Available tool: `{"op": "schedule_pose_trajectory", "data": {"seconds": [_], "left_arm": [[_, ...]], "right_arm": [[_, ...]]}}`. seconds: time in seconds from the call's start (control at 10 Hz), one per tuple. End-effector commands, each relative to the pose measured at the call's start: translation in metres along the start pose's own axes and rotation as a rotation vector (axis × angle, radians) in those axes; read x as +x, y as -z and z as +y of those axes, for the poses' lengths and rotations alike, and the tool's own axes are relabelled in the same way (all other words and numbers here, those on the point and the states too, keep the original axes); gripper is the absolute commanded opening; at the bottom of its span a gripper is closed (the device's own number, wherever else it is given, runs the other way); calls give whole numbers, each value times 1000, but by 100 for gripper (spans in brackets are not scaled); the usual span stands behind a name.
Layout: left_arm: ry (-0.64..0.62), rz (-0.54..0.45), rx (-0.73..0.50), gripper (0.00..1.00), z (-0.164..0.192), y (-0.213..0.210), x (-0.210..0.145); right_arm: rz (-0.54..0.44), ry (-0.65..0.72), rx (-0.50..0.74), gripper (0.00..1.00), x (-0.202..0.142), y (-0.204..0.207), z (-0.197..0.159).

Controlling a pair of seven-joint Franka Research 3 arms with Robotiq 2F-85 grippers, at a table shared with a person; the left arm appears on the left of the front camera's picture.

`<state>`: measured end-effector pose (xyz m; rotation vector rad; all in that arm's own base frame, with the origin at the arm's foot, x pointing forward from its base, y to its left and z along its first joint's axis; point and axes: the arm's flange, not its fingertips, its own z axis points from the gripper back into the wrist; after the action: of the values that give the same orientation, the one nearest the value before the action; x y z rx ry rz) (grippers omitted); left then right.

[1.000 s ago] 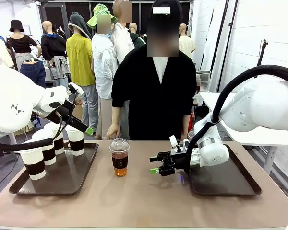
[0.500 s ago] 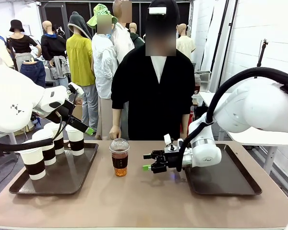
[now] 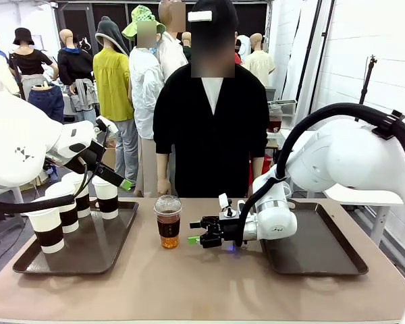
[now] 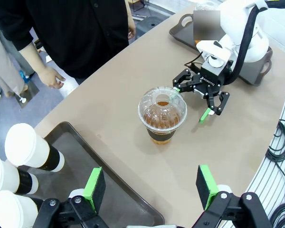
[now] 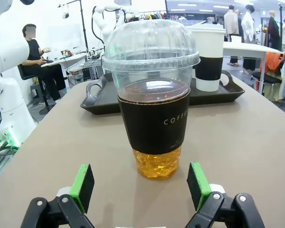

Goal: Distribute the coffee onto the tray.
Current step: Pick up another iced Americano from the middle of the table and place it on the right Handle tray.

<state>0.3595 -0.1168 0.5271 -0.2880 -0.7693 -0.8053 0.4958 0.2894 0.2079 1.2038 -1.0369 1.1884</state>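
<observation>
A clear plastic cup of amber coffee (image 3: 168, 223) with a domed lid and a dark sleeve stands mid-table between two trays. My right gripper (image 3: 194, 237) is low over the table just right of it, open, with its fingers pointing at the cup. In the right wrist view the cup (image 5: 154, 104) stands close ahead of the open right gripper (image 5: 140, 187), outside the fingers. Several white lidded cups (image 3: 64, 209) stand on the left tray (image 3: 88, 260). My left gripper (image 3: 118, 181) hovers open above that tray. From the left wrist, the left gripper (image 4: 151, 183) looks down on the clear cup (image 4: 161, 114) and the right gripper (image 4: 190, 102).
A dark tray (image 3: 317, 250) holding another clear cup lies at the right under my right arm. A person in black stands at the far edge, one hand (image 3: 162, 185) hanging by the table. Bare tabletop lies in front of the cup.
My right gripper has slid left off the right tray toward the clear cup, staying open. The left arm and the cups have not moved.
</observation>
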Motion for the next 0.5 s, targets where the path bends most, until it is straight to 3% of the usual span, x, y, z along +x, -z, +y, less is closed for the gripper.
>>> {"op": "schedule_pose_trajectory", "data": {"seconds": [0.0, 0.4], "left_arm": [[-5, 2, -7, 100, 1, 0, -1], [-5, 2, -7, 100, 1, 0, -1]], "right_arm": [[-29, -23, -28, 100, -3, 13, -5], [-54, -30, -28, 100, 4, 22, -13]]}}
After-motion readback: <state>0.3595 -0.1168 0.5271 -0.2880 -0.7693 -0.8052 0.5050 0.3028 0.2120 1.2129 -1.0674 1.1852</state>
